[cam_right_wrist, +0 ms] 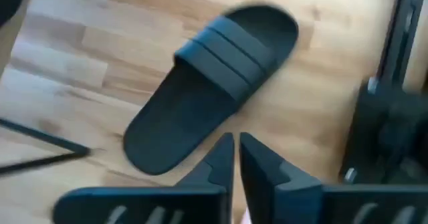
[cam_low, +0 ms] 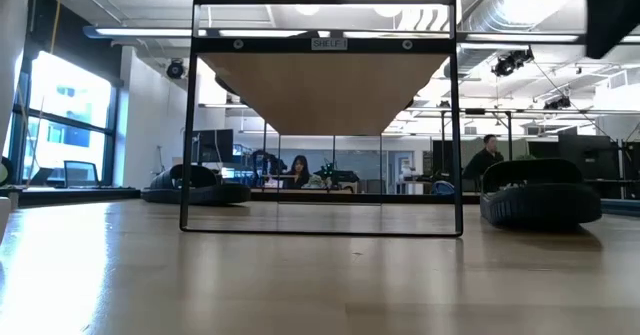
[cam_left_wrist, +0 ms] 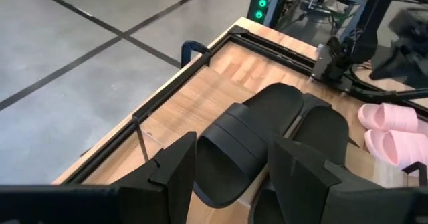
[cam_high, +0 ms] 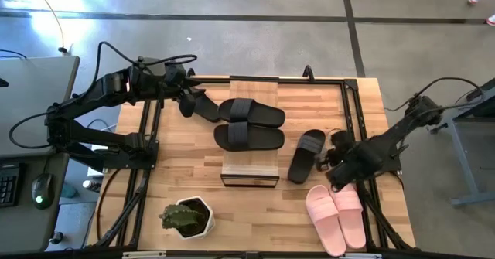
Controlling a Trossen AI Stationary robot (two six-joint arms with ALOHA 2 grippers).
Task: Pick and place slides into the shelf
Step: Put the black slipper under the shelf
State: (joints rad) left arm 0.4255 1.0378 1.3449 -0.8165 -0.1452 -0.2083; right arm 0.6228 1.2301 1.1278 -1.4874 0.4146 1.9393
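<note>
The right gripper (cam_high: 334,166), fingers nearly closed on nothing, hung just beside a loose black slide (cam_high: 307,155) near the table's (cam_high: 193,162) right edge. The left gripper (cam_high: 188,104), open and empty, stood by two black slides (cam_high: 249,124) on the shelf (cam_high: 249,170).

An open-plan office lab. Beyond the tabletop (cam_low: 300,275) stand desks with monitors (cam_low: 214,145), seated people (cam_low: 298,170), exposed ceiling ducts (cam_low: 520,15) and large windows (cam_low: 60,115). The floor (cam_high: 232,42) is bare concrete.

Grey concrete floor (cam_high: 255,50), big windows (cam_low: 60,125), ceiling ducts (cam_low: 500,15), distant desks (cam_low: 300,185)
</note>
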